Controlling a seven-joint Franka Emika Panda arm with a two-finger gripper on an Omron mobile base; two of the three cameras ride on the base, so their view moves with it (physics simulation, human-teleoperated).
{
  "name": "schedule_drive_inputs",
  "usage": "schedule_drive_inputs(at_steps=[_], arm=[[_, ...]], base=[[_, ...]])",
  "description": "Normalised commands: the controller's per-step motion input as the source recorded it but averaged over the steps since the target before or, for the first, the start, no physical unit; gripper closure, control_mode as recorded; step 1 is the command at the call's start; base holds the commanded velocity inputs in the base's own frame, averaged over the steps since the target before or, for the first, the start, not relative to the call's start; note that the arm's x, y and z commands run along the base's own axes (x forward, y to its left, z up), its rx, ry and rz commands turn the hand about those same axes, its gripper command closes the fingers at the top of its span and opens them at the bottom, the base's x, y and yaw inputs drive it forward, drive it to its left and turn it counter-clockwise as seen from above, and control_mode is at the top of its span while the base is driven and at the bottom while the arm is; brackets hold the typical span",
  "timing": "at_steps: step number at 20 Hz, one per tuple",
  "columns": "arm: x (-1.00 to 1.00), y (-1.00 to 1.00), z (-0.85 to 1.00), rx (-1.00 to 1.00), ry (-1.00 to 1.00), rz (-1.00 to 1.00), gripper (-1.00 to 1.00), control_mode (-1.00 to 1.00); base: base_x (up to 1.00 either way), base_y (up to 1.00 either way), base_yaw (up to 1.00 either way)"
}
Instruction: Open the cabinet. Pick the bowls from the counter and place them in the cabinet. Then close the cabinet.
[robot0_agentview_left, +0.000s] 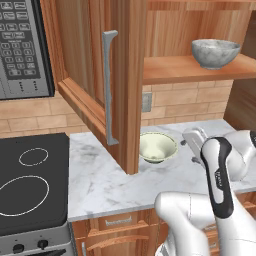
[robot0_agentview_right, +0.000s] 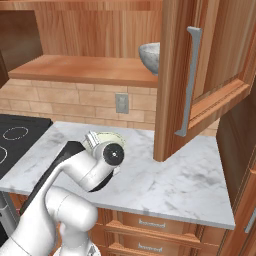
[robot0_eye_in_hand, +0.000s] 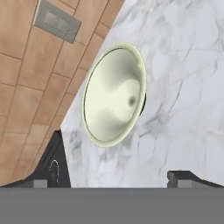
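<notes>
The cabinet (robot0_agentview_left: 120, 75) stands open above the counter (robot0_agentview_left: 110, 185); its door swings out over the marble with the silver bar handle (robot0_agentview_left: 109, 87) facing the robot; the shelf inside is reachable from the front.

The grey-white speckled bowl (robot0_agentview_left: 215, 52) already sits upright on the cabinet shelf; the pale cream-green bowl (robot0_agentview_left: 157, 146) remains on the counter, upright, near the brick back wall and just below the wall outlet (robot0_eye_in_hand: 57, 21); in the left base view it lies just beside the lower edge of the open door.

The gripper (robot0_eye_in_hand: 116, 177) is spread wide and holds nothing; both fingertips (robot0_eye_in_hand: 54, 168) show at the bottom of the hand view with bare marble between them.

Governing relation: in the hand view the cream-green bowl lies ahead of the gripper, along its line of sight, and apart from both tips; the bowl is centred roughly between them, slightly toward the tip on the brick-wall side. The bowl is round, so no long axis constrains the wrist; the rim is the likely grasp feature.

Judgement: the step in hand is the approach to the second bowl; the next move calls for an advance toward the rim, with one finger inside and one outside; no door overhangs the bowl as an obstacle on lifting.
</notes>
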Motion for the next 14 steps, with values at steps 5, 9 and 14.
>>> schedule_drive_inputs(at_steps=[5, 9, 14], arm=[[0.40, 0.00, -0.22, 0.06, 0.01, 0.00, -1.00, -1.00], [0.40, 0.00, -0.47, 0.16, 0.06, 0.00, -1.00, -1.00], [0.36, 0.00, -0.51, 0.18, 0.03, 0.00, -1.00, -1.00]], base=[[0.00, 0.00, 0.00], [0.00, 0.00, 0.00], [0.00, 0.00, 0.00]])
